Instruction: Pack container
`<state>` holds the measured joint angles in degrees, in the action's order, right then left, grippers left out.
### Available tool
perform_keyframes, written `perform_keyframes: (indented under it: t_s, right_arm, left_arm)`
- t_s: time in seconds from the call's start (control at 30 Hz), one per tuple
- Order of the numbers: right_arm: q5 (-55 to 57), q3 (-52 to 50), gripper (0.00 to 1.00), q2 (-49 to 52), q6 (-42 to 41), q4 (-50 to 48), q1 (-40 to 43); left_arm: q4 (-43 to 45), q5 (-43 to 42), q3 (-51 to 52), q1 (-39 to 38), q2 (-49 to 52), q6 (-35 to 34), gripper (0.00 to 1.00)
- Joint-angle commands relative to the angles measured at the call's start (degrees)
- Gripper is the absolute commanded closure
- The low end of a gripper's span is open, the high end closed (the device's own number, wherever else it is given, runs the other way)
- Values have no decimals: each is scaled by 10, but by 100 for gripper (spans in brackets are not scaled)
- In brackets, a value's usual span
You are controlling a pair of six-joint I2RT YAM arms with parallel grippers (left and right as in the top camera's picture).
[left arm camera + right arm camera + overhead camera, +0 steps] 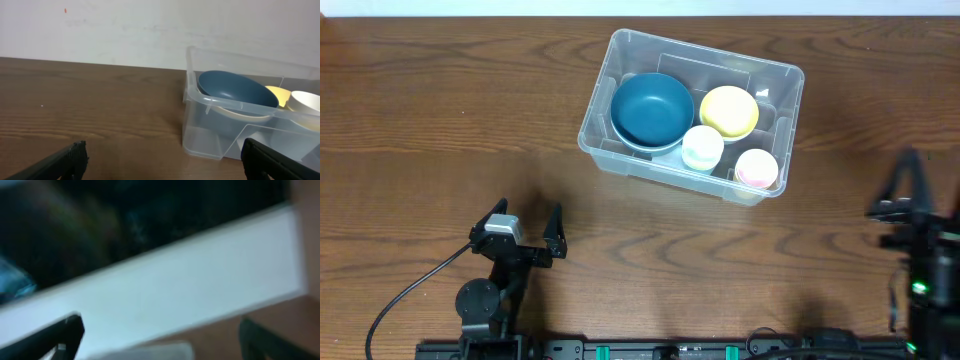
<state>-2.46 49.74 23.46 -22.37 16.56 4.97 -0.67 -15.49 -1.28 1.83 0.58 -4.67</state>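
The container [611, 52] – a large clear plastic bin with a rounded rim – sits on the brown wooden table [440, 120] toward the far side, a little right of centre and turned slightly askew. Inside it, a dark blue bowl [652, 108] fills the left end, nested in a paler bowl [235, 111] whose rim shows beneath it. A yellow bowl [729, 111] lies beside the blue one, to its right. Along the near wall stand a small white cup [702, 147] and, in the right corner, a small pink cup [756, 169].

The left gripper [528, 220] hovers over the table near the front edge, well apart from the bin and to its left, its jaws spread wide with nothing between them. Its wrist camera looks across the bare wood at the bin's near corner, with a white wall [100, 25] behind. A black cable [410, 290] trails from the arm's wrist.

The right gripper [160, 325] is at the far right edge of the table, also clear of the bin – its wrist view is blurred, but both fingers show far apart and hold nothing.
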Motion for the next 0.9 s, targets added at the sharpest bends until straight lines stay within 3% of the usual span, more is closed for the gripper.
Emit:
perform_keyframes:
  t_s: [0.0, 0.2, 0.33, 0.87]
  right_arm:
    - [-87, -108, 1, -45, 46, -66, -11]
    - [12, -265, 1, -129, 49, -162, -39]
    - [69, -317, 1, -171, 49, -170, -50]
    - [65, -449, 1, -210, 49, -354, -50]
  left_arm:
    - [-20, -3, 10, 3, -3, -3, 2]
    - [-20, -3, 10, 3, -3, -3, 2]
    - [-20, -3, 10, 3, -3, -3, 2]
    - [-20, -3, 10, 3, -3, -3, 2]
